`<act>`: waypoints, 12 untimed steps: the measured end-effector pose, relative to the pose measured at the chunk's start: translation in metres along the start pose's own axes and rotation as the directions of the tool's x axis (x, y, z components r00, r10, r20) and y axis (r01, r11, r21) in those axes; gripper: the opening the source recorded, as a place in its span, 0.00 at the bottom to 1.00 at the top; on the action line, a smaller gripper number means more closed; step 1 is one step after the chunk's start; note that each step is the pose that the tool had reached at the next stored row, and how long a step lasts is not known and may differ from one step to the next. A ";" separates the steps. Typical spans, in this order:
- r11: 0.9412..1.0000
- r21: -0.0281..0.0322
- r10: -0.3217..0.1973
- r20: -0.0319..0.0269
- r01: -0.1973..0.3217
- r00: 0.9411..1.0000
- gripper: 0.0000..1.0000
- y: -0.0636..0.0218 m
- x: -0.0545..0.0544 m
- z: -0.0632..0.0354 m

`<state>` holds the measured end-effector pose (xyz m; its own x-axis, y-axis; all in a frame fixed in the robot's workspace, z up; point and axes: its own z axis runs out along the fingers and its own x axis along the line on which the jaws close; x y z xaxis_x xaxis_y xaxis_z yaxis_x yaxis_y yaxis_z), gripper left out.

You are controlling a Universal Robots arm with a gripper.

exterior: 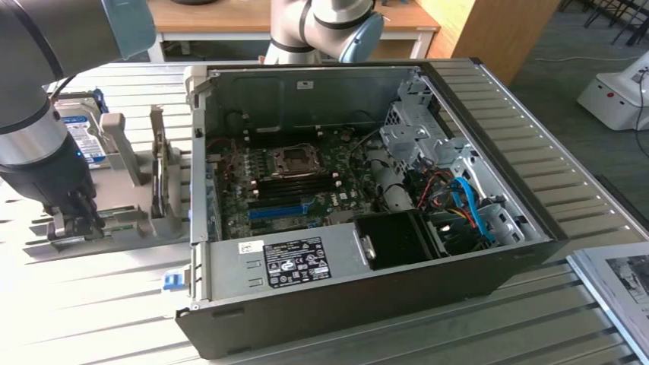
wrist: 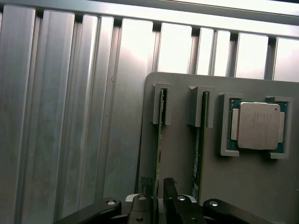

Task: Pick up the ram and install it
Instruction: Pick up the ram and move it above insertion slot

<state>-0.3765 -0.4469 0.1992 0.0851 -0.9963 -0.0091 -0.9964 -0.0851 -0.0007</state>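
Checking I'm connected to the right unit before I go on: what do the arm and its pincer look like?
The arm has thick rounded segments, dark grey and brushed silver, with pale blue joint caps. A thin black cable runs beside the wrist. The pincer is black, with linked fingers pinned by silver rivets.

An open black computer case (exterior: 355, 315) lies on a slatted metal table (exterior: 102, 312). Inside it are a motherboard (exterior: 315, 194) with a bare processor socket (exterior: 294, 160), a blue slot (exterior: 276, 211) just near of that, a labelled power supply (exterior: 289, 262) along the near side and blue cables (exterior: 469, 201) toward the exterior view's right. Left of the case in the exterior view stands a gray holder (exterior: 132, 217) with a hard drive (exterior: 90, 133) upright at its far end. In the wrist view the holder's plate carries a silver-lidded processor (wrist: 258, 125) seated in a square frame.
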 end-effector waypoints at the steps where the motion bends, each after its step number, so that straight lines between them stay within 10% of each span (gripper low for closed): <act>1: 1.000 0.000 0.000 0.000 0.000 1.000 0.24 0.0000 0.000 0.0000; 12: 1.000 0.000 0.000 0.000 0.000 1.000 0.24 -0.0017 0.000 0.0000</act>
<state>-0.3748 -0.4469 0.1992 0.0851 -0.9963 -0.0091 -0.9964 -0.0851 -0.0007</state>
